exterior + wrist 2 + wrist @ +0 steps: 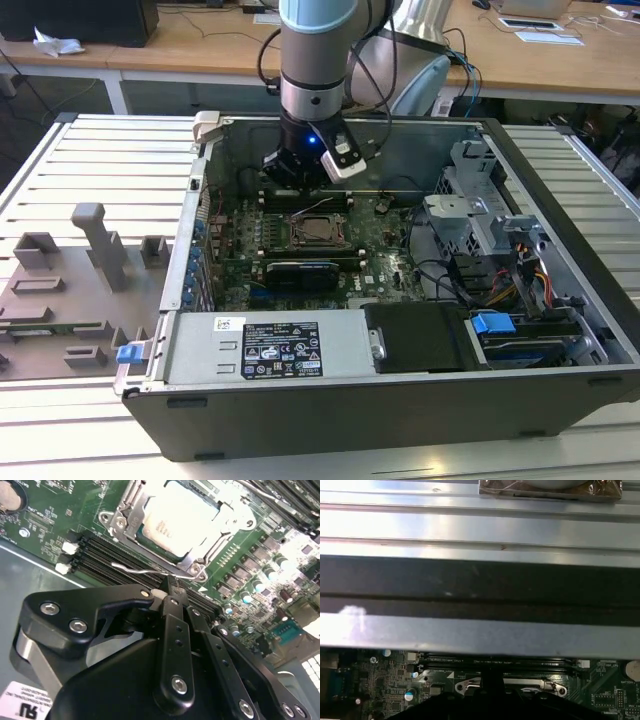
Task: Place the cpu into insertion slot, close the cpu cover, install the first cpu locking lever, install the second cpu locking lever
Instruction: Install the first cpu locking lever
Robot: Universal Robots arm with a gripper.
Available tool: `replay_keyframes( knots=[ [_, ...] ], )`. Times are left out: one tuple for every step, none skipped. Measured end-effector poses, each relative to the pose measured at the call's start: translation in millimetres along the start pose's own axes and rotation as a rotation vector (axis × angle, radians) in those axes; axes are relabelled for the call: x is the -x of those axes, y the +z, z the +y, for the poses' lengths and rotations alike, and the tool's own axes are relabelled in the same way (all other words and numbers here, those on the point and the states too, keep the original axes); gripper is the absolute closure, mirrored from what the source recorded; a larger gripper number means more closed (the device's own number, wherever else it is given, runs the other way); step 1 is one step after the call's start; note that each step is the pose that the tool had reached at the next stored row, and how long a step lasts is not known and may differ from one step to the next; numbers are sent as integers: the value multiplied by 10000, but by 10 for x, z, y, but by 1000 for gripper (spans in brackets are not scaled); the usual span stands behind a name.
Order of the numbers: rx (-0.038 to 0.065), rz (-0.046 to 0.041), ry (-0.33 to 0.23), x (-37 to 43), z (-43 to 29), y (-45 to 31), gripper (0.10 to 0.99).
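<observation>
In the exterior view my gripper hangs inside the open computer case, just behind the insertion slot. The cpu, a square chip with a silver top, lies in the slot, and the cpu cover lies flat around it as a metal frame. A thin wire locking lever runs along the far side of the socket. My gripper is shut, with its tips beside this lever's middle. A second wire lever runs along the socket's near side.
A grey labelled power-supply box fills the case front. A black expansion card lies just in front of the socket. Drive bays and cables sit on the exterior view's right. Memory slots flank the socket. The case wall is close behind.
</observation>
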State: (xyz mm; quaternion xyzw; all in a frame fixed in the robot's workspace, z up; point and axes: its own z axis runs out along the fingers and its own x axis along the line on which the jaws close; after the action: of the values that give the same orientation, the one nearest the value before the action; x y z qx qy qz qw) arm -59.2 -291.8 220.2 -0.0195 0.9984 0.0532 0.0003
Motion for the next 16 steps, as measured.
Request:
replay_keyframes(
  knots=[
    [1, 1, 0, 12, -1, 5, 980],
    [3, 3, 1, 26, -3, 14, 980],
    [4, 5, 1, 34, -3, 21, 980],
    [4, 7, 2, 45, -4, 26, 980],
    [4, 10, 2, 57, -5, 31, 980],
    [5, 13, 1, 69, -6, 35, 980],
    [6, 18, 1, 97, -8, 43, 980],
    [8, 29, 4, 140, -11, 52, 980],
    [10, 36, 4, 161, -13, 62, 980],
    [11, 40, 4, 172, -14, 71, 980],
    [12, 44, 4, 184, -16, 82, 980],
    [13, 47, 4, 193, -17, 91, 980],
    [14, 53, 6, 209, -19, 104, 980],
    [14, 59, 7, 225, -20, 112, 980],
    [15, 68, 9, 248, -22, 124, 980],
    [14, 73, 8, 263, -24, 130, 980]
  ],
)
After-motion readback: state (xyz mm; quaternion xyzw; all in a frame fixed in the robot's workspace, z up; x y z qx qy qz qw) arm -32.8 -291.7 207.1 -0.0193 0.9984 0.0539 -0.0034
